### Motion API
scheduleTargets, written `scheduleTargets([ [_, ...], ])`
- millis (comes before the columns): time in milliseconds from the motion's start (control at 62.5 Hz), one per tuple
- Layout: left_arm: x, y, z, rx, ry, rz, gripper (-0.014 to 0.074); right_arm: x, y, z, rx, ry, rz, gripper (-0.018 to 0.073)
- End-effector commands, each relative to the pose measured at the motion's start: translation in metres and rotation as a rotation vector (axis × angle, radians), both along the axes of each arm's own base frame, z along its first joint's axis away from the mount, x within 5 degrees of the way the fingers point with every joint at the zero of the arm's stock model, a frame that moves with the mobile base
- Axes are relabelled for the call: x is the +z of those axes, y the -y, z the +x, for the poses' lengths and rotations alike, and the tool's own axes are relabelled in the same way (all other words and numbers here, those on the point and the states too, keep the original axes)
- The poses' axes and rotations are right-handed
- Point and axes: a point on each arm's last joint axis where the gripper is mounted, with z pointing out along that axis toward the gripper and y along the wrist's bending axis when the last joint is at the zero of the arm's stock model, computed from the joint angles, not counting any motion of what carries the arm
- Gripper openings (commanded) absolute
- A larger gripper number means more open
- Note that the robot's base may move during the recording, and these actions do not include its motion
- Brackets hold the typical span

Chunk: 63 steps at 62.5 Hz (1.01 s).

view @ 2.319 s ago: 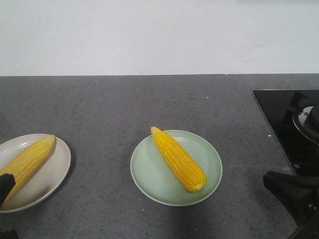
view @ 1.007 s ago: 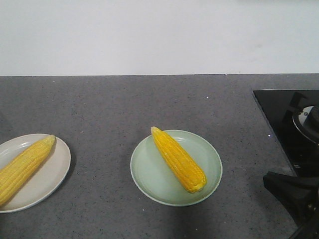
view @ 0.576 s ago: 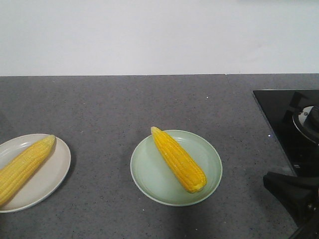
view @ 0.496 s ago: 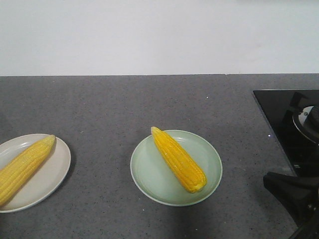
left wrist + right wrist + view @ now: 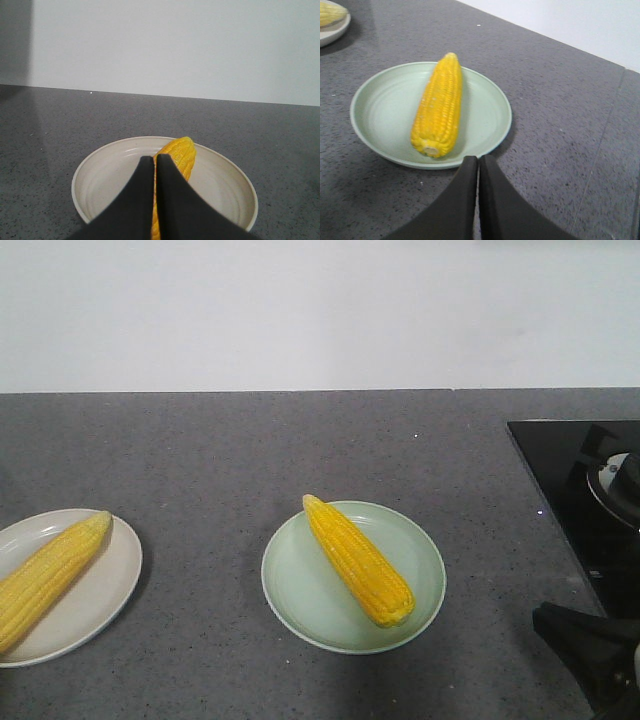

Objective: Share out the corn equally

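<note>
Corn split one per plate already, by the look of it; likely nothing left to move.

Left end effector: jaws pressed together, holding nothing, hovering above near rim of cream plate. Cob lies straight ahead and below, long axis running away from wrist, pale tip at far end; near part hidden behind fingers. Front view: same cob diagonal across cream plate, tip toward back right, butt end off frame at left edge.

Right end effector: jaws also closed, empty, just off near rim of green plate. Cob ahead and slightly left, flat on plate, butt end nearest wrist, tip pointing away. Front view: cob diagonal on green plate, tip back left.

Each arm nearer its own plate; plates well apart on grey bench. Black hob at right, clear of both plates.

No loose cobs visible on bench.
</note>
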Motion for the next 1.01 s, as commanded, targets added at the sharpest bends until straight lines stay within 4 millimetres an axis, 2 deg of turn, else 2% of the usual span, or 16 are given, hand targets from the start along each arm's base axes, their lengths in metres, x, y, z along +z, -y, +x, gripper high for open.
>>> scheduleTargets([
  [0,0.003,-0.001,-0.001,0.007,0.07,-0.006,-0.0006,0.007,0.006,-0.001,-0.067,0.181,0.129,-0.0005],
  [128,0.003,-0.001,-0.001,0.007,0.07,-0.006,-0.0006,-0.002,0.013,-0.01,-0.087,0.273,0.133,-0.0005],
  [304,0.003,-0.001,-0.001,0.007,0.07,-0.006,-0.0006,-0.012,0.029,-0.015,-0.244,0.222,0.163,-0.0005],
  [704,0.003,-0.001,-0.001,0.007,0.07,-0.006,-0.0006,-0.01,0.047,-0.036,-0.435,0.343,0.152,-0.0005],
  [991,0.003,-0.001,-0.001,0.007,0.07,-0.006,-0.0006,-0.047,0.046,-0.038,-0.438,0.38,0.258,-0.0005],
])
